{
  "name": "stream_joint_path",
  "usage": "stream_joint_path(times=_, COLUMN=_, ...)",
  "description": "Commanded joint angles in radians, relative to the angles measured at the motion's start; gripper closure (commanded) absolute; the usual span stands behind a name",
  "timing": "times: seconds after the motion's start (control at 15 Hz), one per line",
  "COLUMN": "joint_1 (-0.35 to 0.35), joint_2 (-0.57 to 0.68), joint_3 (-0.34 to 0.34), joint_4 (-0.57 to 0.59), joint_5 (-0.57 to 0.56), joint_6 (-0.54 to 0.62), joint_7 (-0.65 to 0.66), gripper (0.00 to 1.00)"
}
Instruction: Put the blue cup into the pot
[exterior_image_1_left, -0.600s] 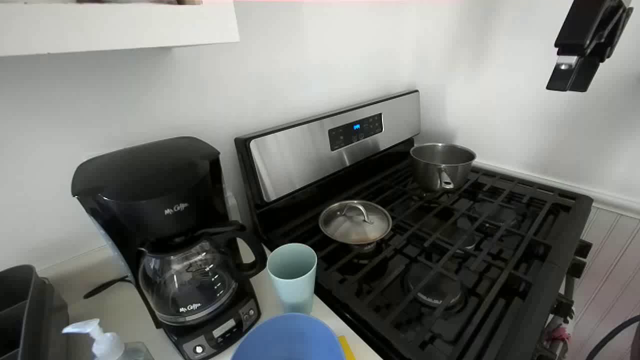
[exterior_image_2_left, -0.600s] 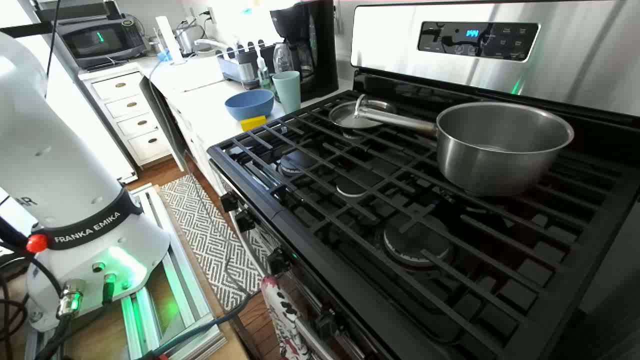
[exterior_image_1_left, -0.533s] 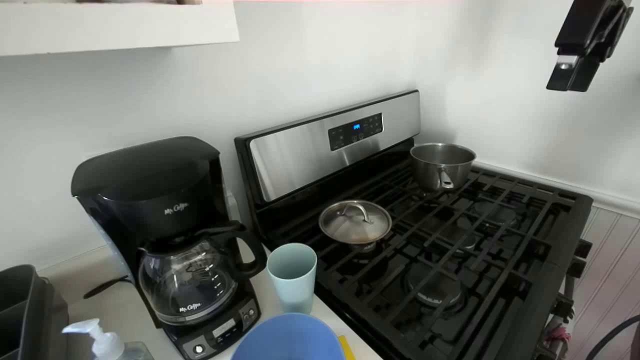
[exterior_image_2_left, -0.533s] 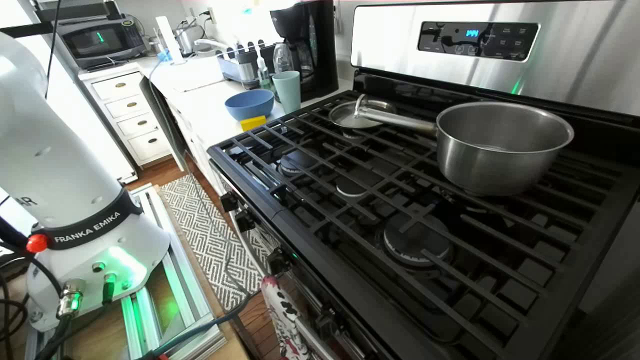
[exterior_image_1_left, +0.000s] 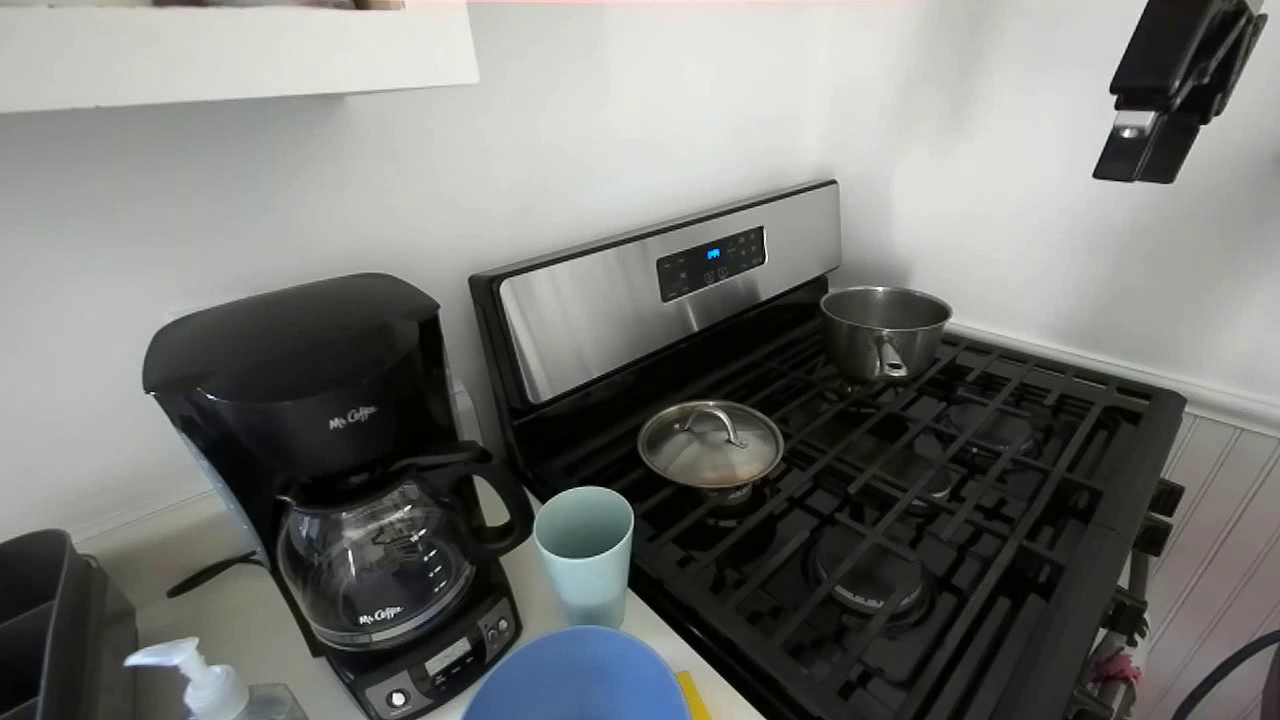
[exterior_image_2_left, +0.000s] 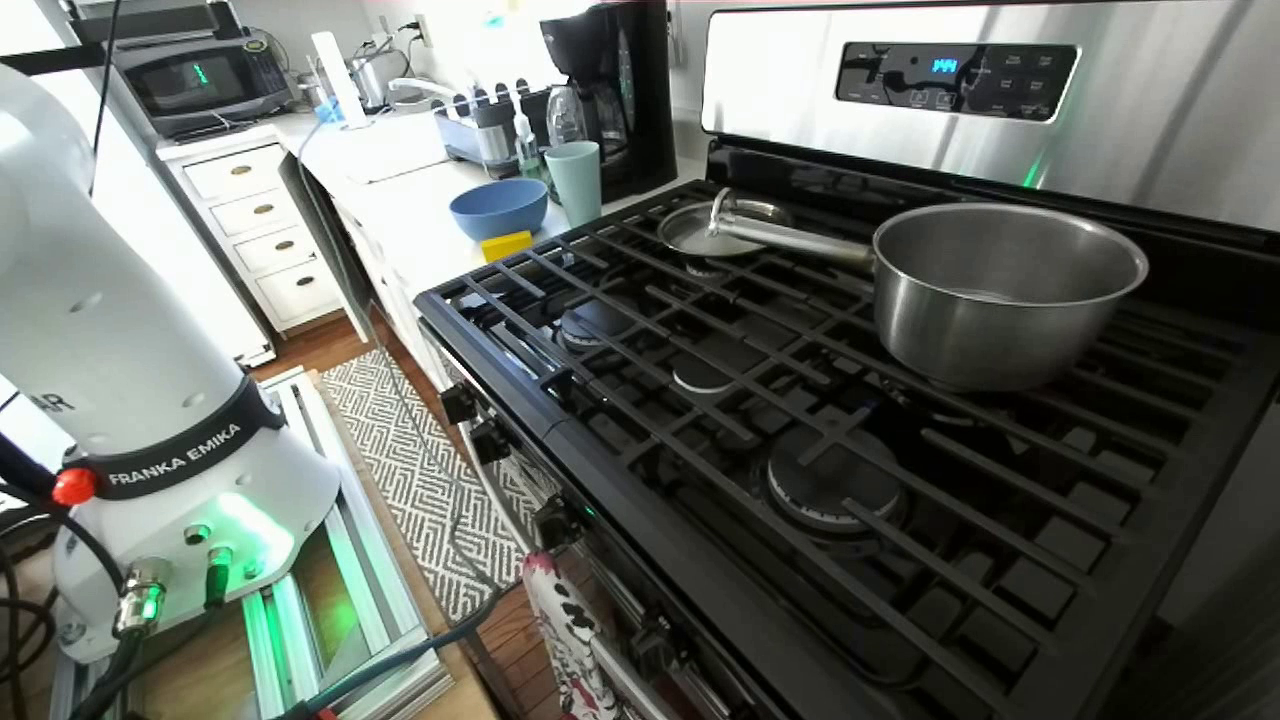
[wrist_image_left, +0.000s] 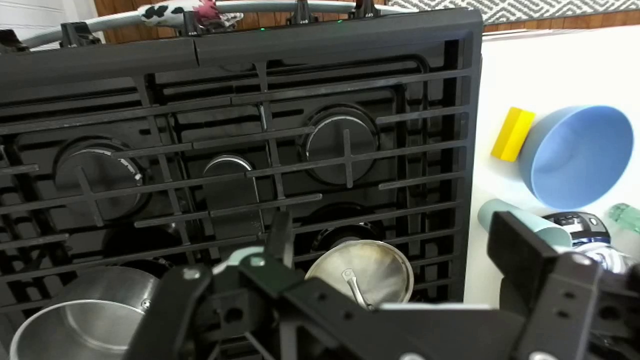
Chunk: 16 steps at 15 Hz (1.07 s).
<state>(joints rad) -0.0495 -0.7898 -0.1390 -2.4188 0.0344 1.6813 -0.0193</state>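
Observation:
The blue cup (exterior_image_1_left: 588, 580) stands upright on the counter between the coffee maker and the stove. It also shows in an exterior view (exterior_image_2_left: 575, 185) and, partly behind a finger, in the wrist view (wrist_image_left: 517, 216). The pot (exterior_image_2_left: 975, 345) stands on the back of the stove grate near the wall, with its handle toward the cup's side. It also shows in an exterior view (exterior_image_1_left: 870, 345) and at the lower left of the wrist view (wrist_image_left: 75, 306). My gripper (wrist_image_left: 398, 240) is open with nothing between its fingers. It hangs high above the stove, in an exterior view (exterior_image_1_left: 1147, 150), away from cup and pot.
A steel lid (exterior_image_1_left: 712, 450) lies on the grate between cup and pot. A blue bowl (wrist_image_left: 580, 157) and a yellow block (wrist_image_left: 513, 134) sit beside the cup. The coffee maker (exterior_image_1_left: 300, 370) stands close to the cup. A soap bottle (exterior_image_1_left: 215, 690) is near.

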Motion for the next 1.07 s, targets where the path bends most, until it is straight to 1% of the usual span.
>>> stream_joint_path(times=0.0, joint_1=0.008, joint_2=0.006, joint_3=0.065, joint_4=-0.025, joint_5=0.029, joint_6=0.012, joint_7=0.032, gripper=0.00)
stream_joint_path(times=0.07, joint_1=0.023, joint_2=0.003, joint_3=0.088, joint_4=-0.038, joint_5=0.040, joint_6=0.021, joint_7=0.038, gripper=0.00)
stream_joint_path(times=0.13, joint_1=0.048, joint_2=-0.008, joint_3=0.132, joint_4=-0.060, joint_5=0.073, joint_6=0.044, joint_7=0.066, gripper=0.00)
stream_joint_path(times=0.2, joint_1=0.061, joint_2=-0.013, joint_3=0.183, joint_4=-0.082, joint_5=0.089, joint_6=0.090, joint_7=0.103, gripper=0.00)
stream_joint_path(times=0.33, joint_1=0.087, joint_2=0.009, joint_3=0.284, joint_4=-0.111, joint_5=0.109, joint_6=0.224, joint_7=0.193, gripper=0.00)
stream_joint_path(times=0.47, joint_1=0.105, joint_2=0.080, joint_3=0.381, joint_4=-0.110, joint_5=0.110, joint_6=0.352, joint_7=0.299, gripper=0.00)
stream_joint_path(times=0.53, joint_1=0.104, joint_2=0.123, joint_3=0.433, joint_4=-0.115, joint_5=0.093, joint_6=0.427, joint_7=0.357, gripper=0.00)
stream_joint_path(times=0.67, joint_1=0.073, joint_2=0.238, joint_3=0.517, joint_4=-0.097, joint_5=0.038, joint_6=0.542, joint_7=0.464, gripper=0.00)
stream_joint_path(times=0.8, joint_1=0.025, joint_2=0.362, joint_3=0.579, joint_4=-0.052, joint_5=-0.042, joint_6=0.611, joint_7=0.568, gripper=0.00)
stream_joint_path(times=0.87, joint_1=0.002, joint_2=0.417, joint_3=0.600, joint_4=-0.029, joint_5=-0.095, joint_6=0.628, joint_7=0.618, gripper=0.00)
stream_joint_path(times=0.93, joint_1=-0.053, joint_2=0.479, joint_3=0.636, joint_4=0.012, joint_5=-0.096, joint_6=0.578, joint_7=0.622, gripper=0.00)
stream_joint_path(times=1.0, joint_1=-0.061, joint_2=0.538, joint_3=0.631, joint_4=0.051, joint_5=-0.121, joint_6=0.547, joint_7=0.639, gripper=0.00)
